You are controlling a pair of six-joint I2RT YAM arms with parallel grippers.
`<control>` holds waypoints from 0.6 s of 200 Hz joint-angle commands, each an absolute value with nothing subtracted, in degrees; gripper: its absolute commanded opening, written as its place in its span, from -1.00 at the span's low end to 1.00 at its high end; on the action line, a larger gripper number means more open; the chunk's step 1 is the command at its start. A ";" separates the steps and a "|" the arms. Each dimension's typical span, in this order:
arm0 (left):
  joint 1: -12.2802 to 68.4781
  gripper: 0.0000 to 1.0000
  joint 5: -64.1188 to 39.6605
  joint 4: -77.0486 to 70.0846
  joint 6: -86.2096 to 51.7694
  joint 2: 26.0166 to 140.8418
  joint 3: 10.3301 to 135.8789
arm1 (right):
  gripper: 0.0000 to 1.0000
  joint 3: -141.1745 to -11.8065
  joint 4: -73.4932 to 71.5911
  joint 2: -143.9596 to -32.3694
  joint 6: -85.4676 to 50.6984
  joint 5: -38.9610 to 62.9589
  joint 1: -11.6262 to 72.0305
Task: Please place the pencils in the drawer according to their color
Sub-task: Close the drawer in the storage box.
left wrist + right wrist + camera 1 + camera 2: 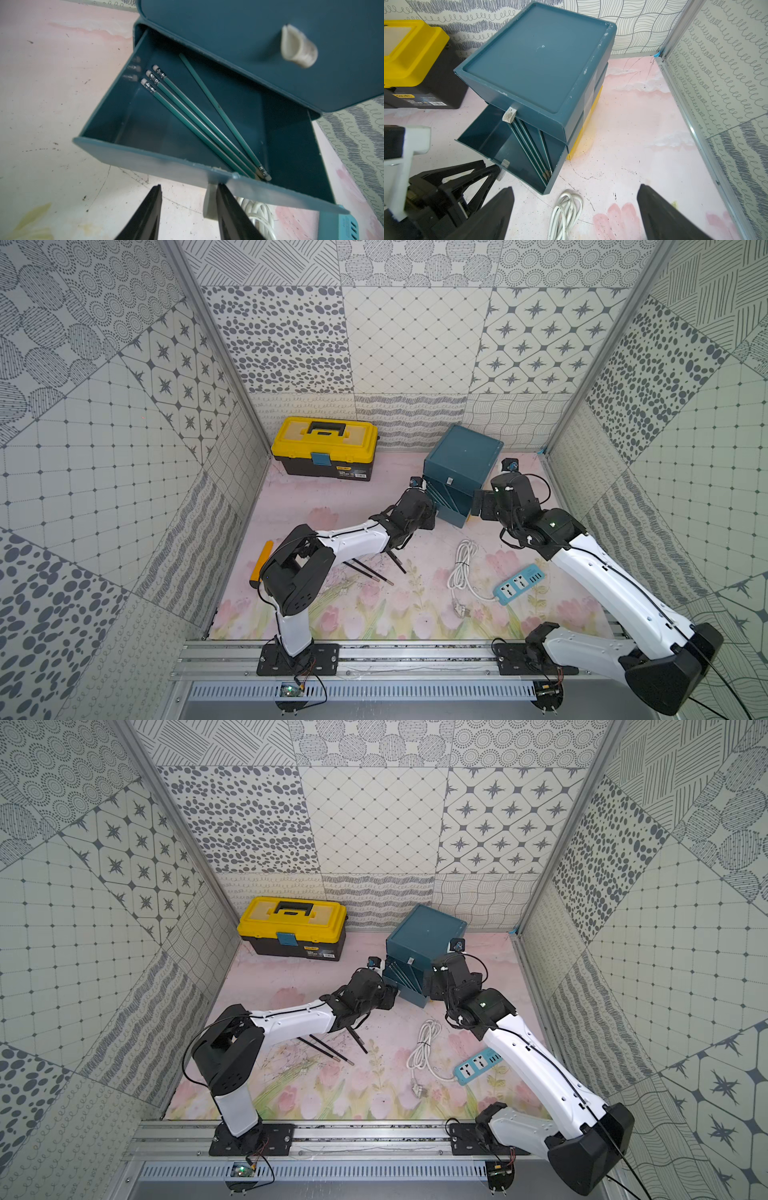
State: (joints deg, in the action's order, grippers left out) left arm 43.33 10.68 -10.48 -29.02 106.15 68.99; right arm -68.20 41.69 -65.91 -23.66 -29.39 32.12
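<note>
The teal drawer chest (pixel 463 456) (pixel 426 932) stands at the back right, its lowest drawer yellow (pixel 591 116). The middle drawer (pixel 145 128) (pixel 492 133) is pulled out, with several grey-teal pencils (pixel 199 116) (pixel 529 145) lying slantwise inside. My left gripper (pixel 188 187) (pixel 434 516) is at this drawer's front, open. The white tab (pixel 210 199) (pixel 505 163) sits between its fingers, against one finger and apart from the other. Three dark pencils (pixel 370 570) (pixel 328 1048) lie on the mat under the left arm. My right gripper (pixel 575 188) (pixel 478 506) hovers wide open beside the chest, holding nothing.
A yellow-and-black toolbox (pixel 324 452) stands at the back left. A coiled white cable (pixel 461 568) (pixel 566 212) and a blue power strip (pixel 519 585) lie right of centre. An orange stick tool (pixel 261 562) lies at the left wall. Patterned walls close in three sides.
</note>
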 commanded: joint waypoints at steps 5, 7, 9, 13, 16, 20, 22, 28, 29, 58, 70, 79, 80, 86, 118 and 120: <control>43.29 -0.10 10.72 -16.72 -30.06 109.59 72.78 | 0.97 -67.85 39.52 -63.68 -24.62 -29.09 31.94; 43.32 -0.10 10.72 -16.79 -30.10 109.82 72.99 | 0.97 -67.85 39.54 -63.65 -24.61 -29.03 31.98; 43.28 -0.10 10.72 -16.92 -30.14 109.96 73.14 | 0.97 -67.85 39.48 -63.59 -24.61 -29.01 31.97; 43.33 -0.11 10.79 -17.13 -30.27 110.34 73.48 | 0.97 -67.78 39.55 -63.57 -24.61 -28.94 31.96; 43.32 -0.11 10.81 -17.26 -30.39 110.60 73.74 | 0.97 -67.77 39.53 -63.52 -24.61 -28.92 31.92; 43.32 -0.11 10.89 -17.43 -30.63 110.95 74.03 | 0.97 -67.69 39.55 -63.41 -24.61 -28.85 31.94; 43.33 -0.11 10.90 -17.54 -30.77 111.15 74.19 | 0.97 -67.68 39.55 -63.38 -24.61 -28.83 31.98; 43.27 -0.11 10.98 -17.97 -30.93 111.62 74.62 | 0.97 -67.61 39.51 -63.20 -24.68 -28.83 31.92; 43.30 -0.11 10.98 -18.04 -30.98 111.71 74.66 | 0.97 -67.60 39.53 -63.20 -24.69 -28.74 31.91; 43.27 -0.09 11.05 -18.54 -31.29 114.00 77.26 | 0.97 -67.41 39.53 -62.78 -24.87 -28.63 31.93; 43.30 -0.09 11.44 -18.72 -31.55 114.77 78.28 | 0.97 -67.41 39.55 -62.80 -24.92 -28.58 31.99; 43.25 -0.08 11.81 -18.94 -31.80 115.29 78.77 | 0.97 -67.49 39.55 -62.75 -24.87 -28.48 31.93; 43.24 -0.08 11.84 -18.96 -31.85 115.34 78.80 | 0.97 -67.50 39.55 -62.75 -24.83 -28.48 31.96; 43.24 -0.07 12.03 -19.26 -31.96 115.63 79.07 | 0.97 -67.50 39.55 -62.75 -24.92 -28.41 31.98; 43.24 -0.05 12.85 -20.06 -32.36 117.29 80.79 | 0.97 -67.71 39.55 -62.84 -24.92 -28.10 31.86; 43.24 -0.05 12.90 -20.18 -32.37 117.39 80.84 | 0.97 -67.68 39.55 -62.86 -24.91 -28.16 31.89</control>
State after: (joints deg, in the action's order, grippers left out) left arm 43.33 11.11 -15.05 -31.33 115.70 78.72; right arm -67.75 41.45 -64.07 -23.88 -28.53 32.12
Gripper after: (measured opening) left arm 0.470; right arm 0.986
